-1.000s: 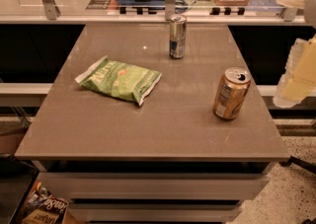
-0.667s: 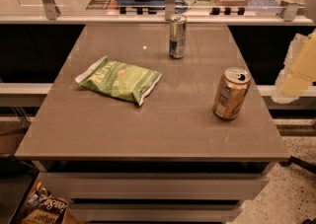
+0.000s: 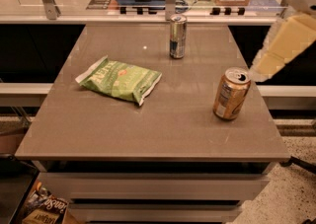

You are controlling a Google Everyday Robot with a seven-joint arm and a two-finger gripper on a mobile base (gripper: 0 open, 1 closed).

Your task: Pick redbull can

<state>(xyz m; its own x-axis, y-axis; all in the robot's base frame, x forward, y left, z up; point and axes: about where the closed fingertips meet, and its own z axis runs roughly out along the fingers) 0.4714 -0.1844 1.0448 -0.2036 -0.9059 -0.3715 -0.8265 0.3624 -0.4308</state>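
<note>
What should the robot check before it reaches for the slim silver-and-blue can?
1. Redbull can upright near the far edge of the table: ok.
2. Space around it, with the chip bag and gold can well apart: ok.
3. Gripper lined up with the redbull can: not ok; it hangs at the right edge, by the gold can.
4. Route clears the gold can: cannot tell.

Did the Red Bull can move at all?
No. The redbull can stands at the same spot by the far edge of the table. The gripper hangs at the right, beside the gold can.
</note>
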